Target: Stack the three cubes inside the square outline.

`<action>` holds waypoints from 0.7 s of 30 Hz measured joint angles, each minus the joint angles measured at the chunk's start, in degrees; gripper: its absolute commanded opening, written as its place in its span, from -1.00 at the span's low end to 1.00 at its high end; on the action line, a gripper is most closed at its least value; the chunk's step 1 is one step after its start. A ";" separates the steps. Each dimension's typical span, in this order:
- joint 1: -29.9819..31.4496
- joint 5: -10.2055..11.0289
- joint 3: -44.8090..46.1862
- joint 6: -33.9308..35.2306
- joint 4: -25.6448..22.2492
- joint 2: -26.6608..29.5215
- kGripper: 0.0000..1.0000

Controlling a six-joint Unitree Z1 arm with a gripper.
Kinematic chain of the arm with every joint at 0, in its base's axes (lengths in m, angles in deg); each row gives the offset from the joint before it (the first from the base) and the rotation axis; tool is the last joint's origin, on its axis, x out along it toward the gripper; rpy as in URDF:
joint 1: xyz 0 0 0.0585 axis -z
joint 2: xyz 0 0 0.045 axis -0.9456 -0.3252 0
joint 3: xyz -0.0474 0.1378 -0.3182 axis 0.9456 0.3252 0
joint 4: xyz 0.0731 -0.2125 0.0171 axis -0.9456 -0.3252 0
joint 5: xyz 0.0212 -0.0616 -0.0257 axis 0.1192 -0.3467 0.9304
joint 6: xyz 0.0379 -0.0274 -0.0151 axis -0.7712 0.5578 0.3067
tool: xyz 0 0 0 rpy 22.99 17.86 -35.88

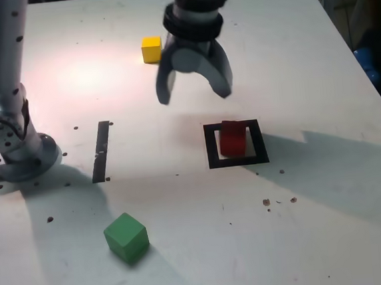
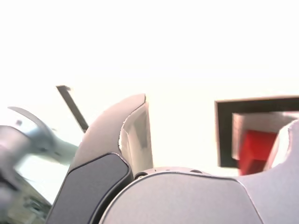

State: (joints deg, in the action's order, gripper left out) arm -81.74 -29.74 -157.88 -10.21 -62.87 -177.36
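- Exterior view shows the gripper (image 1: 194, 92) hanging above the white table (image 1: 303, 52), its two grey jaws spread wide apart with nothing between them and nothing touching them.
- The red cube (image 1: 232, 137) sits inside the square outline (image 1: 211, 147), below and slightly toward the exterior view's right of the gripper; it rests a little turned against the frame, and its edges do not line up with the black border.
- The yellow cube (image 1: 151, 49) lies toward the far side of the table, up and to the exterior view's left of the gripper, and is the nearer of the two loose cubes (a judgement from this view alone).
- The green cube (image 1: 126, 237) stands well apart near the front edge, on the exterior view's left, in front of the thin black strip (image 1: 102, 150).
- Judged from how things lie, one cube is placed and two are left to stack; the coming move most likely turns on reaching away from the outline toward the yellow cube.
- Being a cube, it has no long axis to match, though its faces look roughly square to the table edges, so the jaws should straddle two opposite faces.
- Wrist view is washed out, yet it shows the red cube (image 2: 254, 147) in the square outline (image 2: 224, 130) past one jaw, with open space between the jaws.
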 measured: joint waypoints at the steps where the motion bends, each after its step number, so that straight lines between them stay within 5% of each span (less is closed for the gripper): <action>1: -1.18 0.60 0.10 -1.76 -0.07 0.87 0.99; 14: -19.00 6.24 -0.22 -15.26 0.34 3.84 0.99; 21: -28.93 7.31 -1.93 -21.06 0.86 1.68 0.96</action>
State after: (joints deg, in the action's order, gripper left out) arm -110.67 -22.43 -159.80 -31.26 -62.02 -175.68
